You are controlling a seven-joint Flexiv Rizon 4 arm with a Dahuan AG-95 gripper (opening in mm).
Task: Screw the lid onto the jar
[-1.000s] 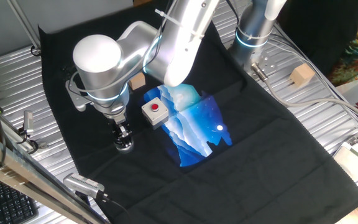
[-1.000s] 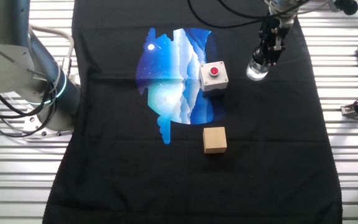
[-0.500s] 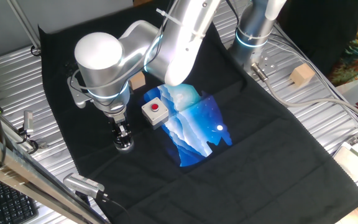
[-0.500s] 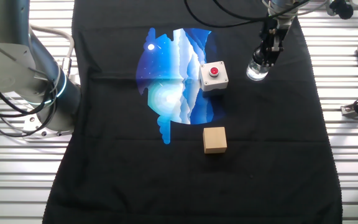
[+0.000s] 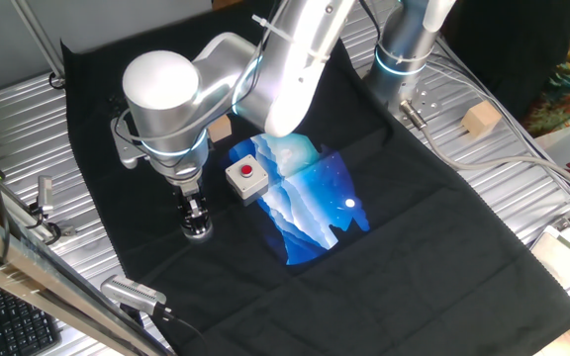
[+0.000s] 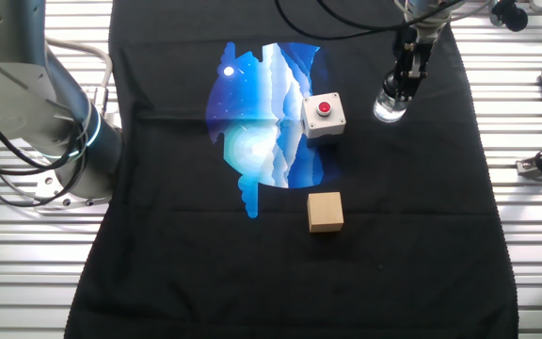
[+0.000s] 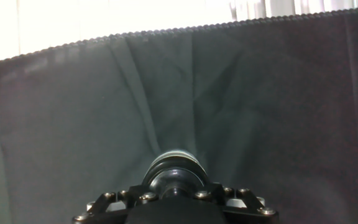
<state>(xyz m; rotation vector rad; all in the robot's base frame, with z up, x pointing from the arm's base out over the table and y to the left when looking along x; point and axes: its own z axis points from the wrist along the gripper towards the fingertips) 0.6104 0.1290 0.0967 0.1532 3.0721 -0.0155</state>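
Two fixed views look down from opposite sides, sharing the gripper [image 5: 197,223]; the hand view sits close behind it.

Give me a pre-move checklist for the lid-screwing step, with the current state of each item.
1. Gripper directly above the jar: ok, both fixed views agree.
2. Jar upright on the black cloth: ok.
3. Lid held at the fingertips: ok in the hand view, a round dark cap sits there.
4. Lid seated square on the jar's threads: cannot tell, the joint is hidden.
5. Red-button box apart from the jar: ok, a gap shows.
6. Wooden cube out of the way: ok.
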